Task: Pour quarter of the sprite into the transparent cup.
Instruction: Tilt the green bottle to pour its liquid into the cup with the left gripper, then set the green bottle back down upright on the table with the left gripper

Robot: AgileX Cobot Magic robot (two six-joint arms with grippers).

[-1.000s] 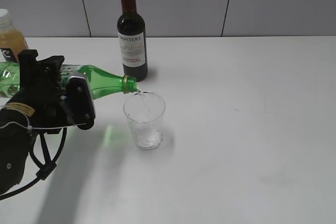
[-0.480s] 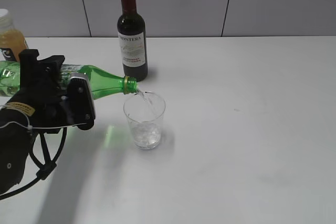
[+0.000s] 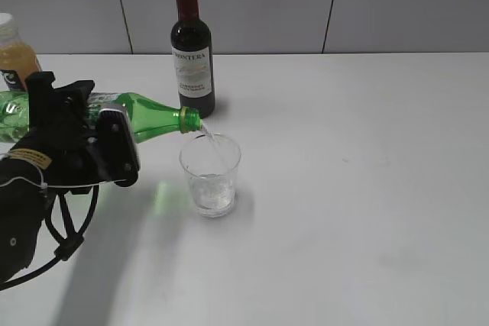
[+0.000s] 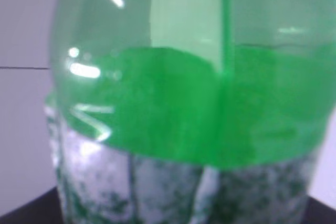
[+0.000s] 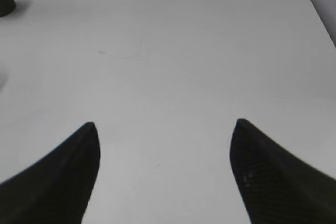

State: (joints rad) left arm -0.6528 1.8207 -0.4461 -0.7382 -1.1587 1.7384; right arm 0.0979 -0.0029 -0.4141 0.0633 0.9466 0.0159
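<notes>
The sprite [image 3: 153,121], a green bottle, lies nearly level in my left gripper [image 3: 88,124], which is shut on its labelled body. Its open mouth hangs just over the left rim of the transparent cup [image 3: 210,173], and a thin clear stream runs down into it. The cup stands upright on the table with a little fizzy liquid at the bottom. In the left wrist view the sprite [image 4: 189,108] fills the picture and hides all but the edges of the fingers at the two lower corners. My right gripper [image 5: 164,129] hovers open over bare white table with nothing between its fingers; it does not show in the exterior view.
A dark wine bottle [image 3: 191,59] with a red cap stands just behind the cup, near the sprite's mouth. An orange juice bottle [image 3: 14,55] stands at the far left behind my left arm. The white table [image 3: 367,188] stretches to the right of the cup.
The stream keeps running and the liquid in the cup has risen slightly. The bottle's mouth has lifted a touch; the left arm has hardly moved.
</notes>
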